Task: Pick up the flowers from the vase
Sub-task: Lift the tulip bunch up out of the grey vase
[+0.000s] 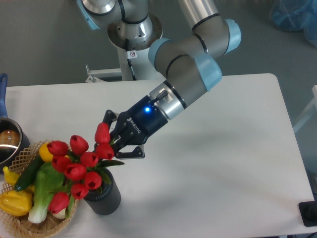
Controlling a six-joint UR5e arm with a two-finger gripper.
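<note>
Just beside the vase (105,197), wicker basket (20,222).

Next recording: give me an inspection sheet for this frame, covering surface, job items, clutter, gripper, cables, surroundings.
Surface: white table, right part bare.
Job items: red flowers still standing in the dark vase near the front left edge.
Clutter: wicker basket of yellow and green vegetables beside the vase; steel pot at the left edge.
Gripper: gripper at the bunch's top buds; grip unclear.
Cables: dark cable by the arm base.
Surroundings: grey floor, arm base behind the table.
</note>
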